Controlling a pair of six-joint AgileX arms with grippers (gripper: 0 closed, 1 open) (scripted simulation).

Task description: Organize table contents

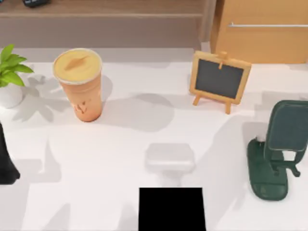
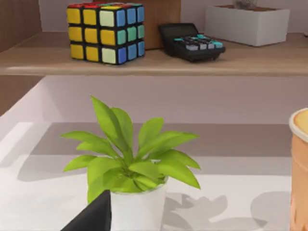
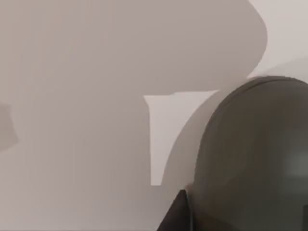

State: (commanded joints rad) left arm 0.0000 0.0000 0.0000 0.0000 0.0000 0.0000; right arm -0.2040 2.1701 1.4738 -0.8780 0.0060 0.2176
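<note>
Here the tall orange drink cup with yellow lid (image 1: 79, 84) stands upright on the smooth white table (image 1: 120, 159), near the green potted plant (image 1: 9, 72). The left arm sits at the table's left edge; whether either gripper's fingers are spread, I cannot tell

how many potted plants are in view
1: the small green leafy plant in a white pot stands at the white table's far left edge, left of the orange cup.

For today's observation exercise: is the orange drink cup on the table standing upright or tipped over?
Upright. The orange drink cup stands on the table on its base, its yellow lid facing up in the top view.
</note>
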